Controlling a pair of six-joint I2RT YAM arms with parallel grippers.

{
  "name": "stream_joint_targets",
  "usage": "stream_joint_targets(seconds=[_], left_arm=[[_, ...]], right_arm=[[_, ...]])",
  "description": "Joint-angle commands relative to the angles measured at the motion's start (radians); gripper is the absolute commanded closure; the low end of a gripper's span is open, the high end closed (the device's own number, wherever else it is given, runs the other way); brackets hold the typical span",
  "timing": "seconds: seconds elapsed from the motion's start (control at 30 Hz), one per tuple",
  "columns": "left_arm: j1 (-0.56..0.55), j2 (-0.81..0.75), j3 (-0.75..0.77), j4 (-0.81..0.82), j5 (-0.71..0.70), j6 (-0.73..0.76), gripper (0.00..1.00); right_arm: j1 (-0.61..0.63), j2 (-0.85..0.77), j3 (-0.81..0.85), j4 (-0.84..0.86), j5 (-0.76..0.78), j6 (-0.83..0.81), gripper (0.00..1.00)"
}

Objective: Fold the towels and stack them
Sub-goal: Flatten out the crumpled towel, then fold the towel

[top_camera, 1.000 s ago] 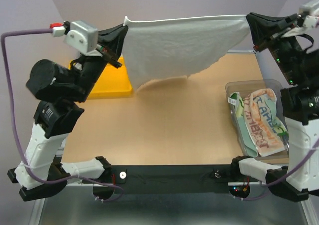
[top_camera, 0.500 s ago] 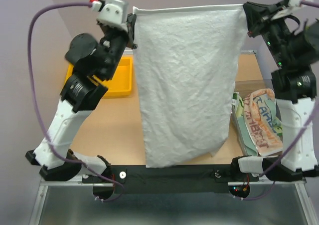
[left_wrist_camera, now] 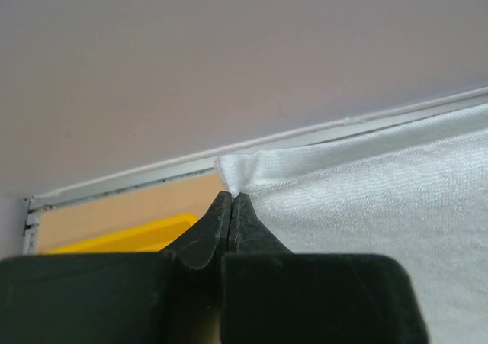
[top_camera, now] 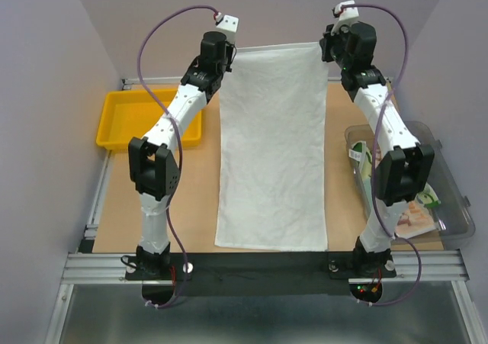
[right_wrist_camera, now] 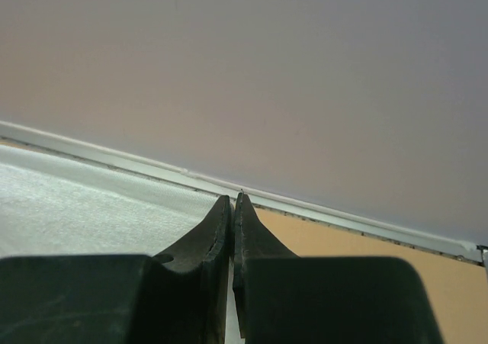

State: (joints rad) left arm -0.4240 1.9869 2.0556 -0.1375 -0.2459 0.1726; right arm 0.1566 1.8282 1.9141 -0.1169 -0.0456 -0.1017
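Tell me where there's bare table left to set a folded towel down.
Biggest bare patch: left of the white towel, between the yellow tray and the near rail, though the left arm hangs over it. Right of the towel only a narrow strip lies before the clear bin, under the right arm. The middle is covered.

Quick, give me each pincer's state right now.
Left pincer: closed on the white towel's corner.
Right pincer: closed, holding the white towel's other far corner.
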Motion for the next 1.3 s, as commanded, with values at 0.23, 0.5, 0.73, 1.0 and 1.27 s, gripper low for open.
stream_joint_targets(seconds=[0.23,0.5,0.73,1.0,1.27], left_arm=[[0.14,0.167,0.129,0.191,0.111,-0.111,1.0],[0.149,0.098,-0.061,0.231,0.211,-0.137,1.0],[0.151,-0.064,-0.335,0.245,0.289,-0.212,1.0],[0.149,-0.262,-0.575,0.263,0.339,-0.285,1.0],[0.146,-0.405,-0.759,0.25,0.381,-0.331,1.0]], right_arm=[[-0.023,0.272,0.033,0.315,0.023,-0.027,0.99],[-0.022,0.223,-0.116,0.341,-0.028,0.003,1.0],[-0.022,0.088,-0.311,0.342,-0.042,0.017,0.99],[-0.022,-0.072,-0.512,0.341,-0.037,0.02,0.99],[-0.022,-0.253,-0.714,0.327,-0.045,0.053,1.0]])
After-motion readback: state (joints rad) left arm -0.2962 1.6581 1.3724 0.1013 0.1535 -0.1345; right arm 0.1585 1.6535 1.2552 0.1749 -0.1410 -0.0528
